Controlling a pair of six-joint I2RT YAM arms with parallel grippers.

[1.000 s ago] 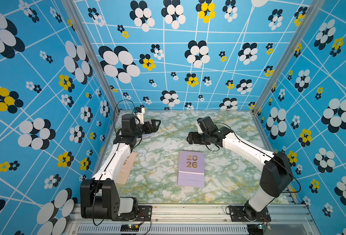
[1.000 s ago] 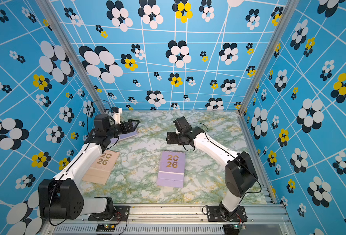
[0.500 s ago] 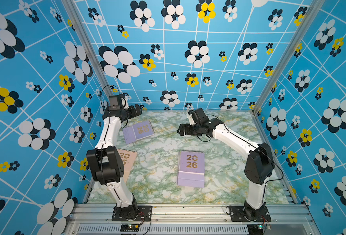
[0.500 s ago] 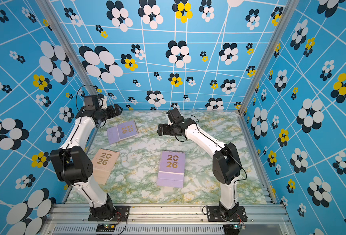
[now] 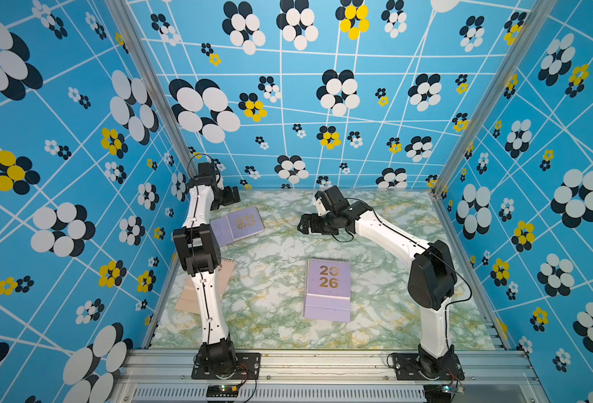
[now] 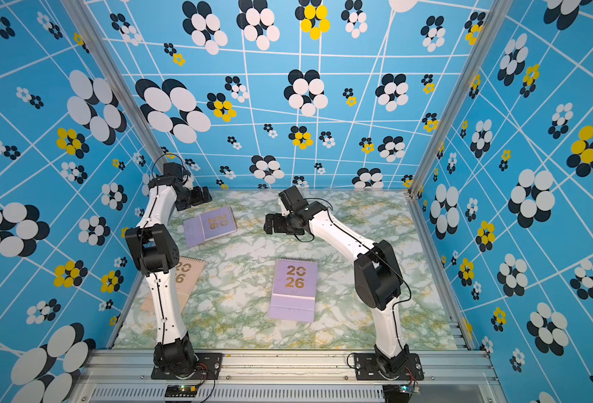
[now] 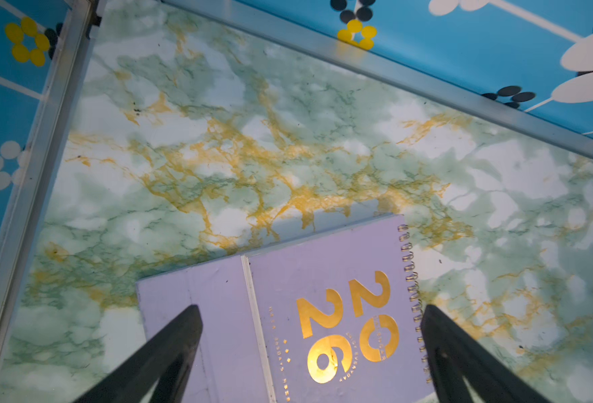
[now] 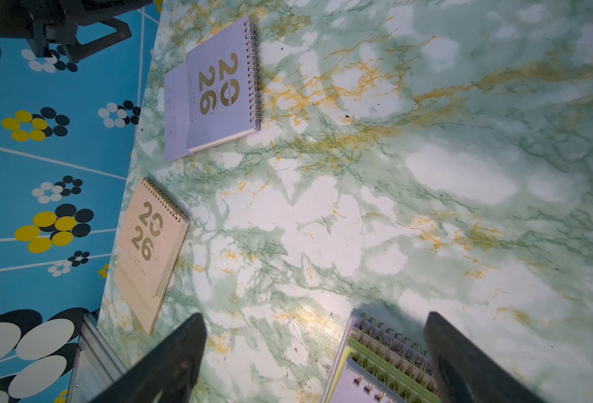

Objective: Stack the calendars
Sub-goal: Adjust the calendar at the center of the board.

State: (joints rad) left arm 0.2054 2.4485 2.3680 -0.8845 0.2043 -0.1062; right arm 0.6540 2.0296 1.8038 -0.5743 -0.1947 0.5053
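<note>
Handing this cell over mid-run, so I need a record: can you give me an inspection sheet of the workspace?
Surface: green-and-gold marble-patterned tabletop, no spills seen.
Job's things: stack of spiral-bound calendars, lavender on top, at centre; loose lavender spiral-bound calendar far left; loose peach spiral-bound calendar near left, partly behind the left arm.
Clutter: nothing seen.
Grippers: left gripper fingers open, empty, above the loose lavender calendar; right gripper fingers open, empty.
Cables: black cable loops at both wrists, clear of the calendars.
Surroundings: blue flower-print walls, aluminium frame.
</note>
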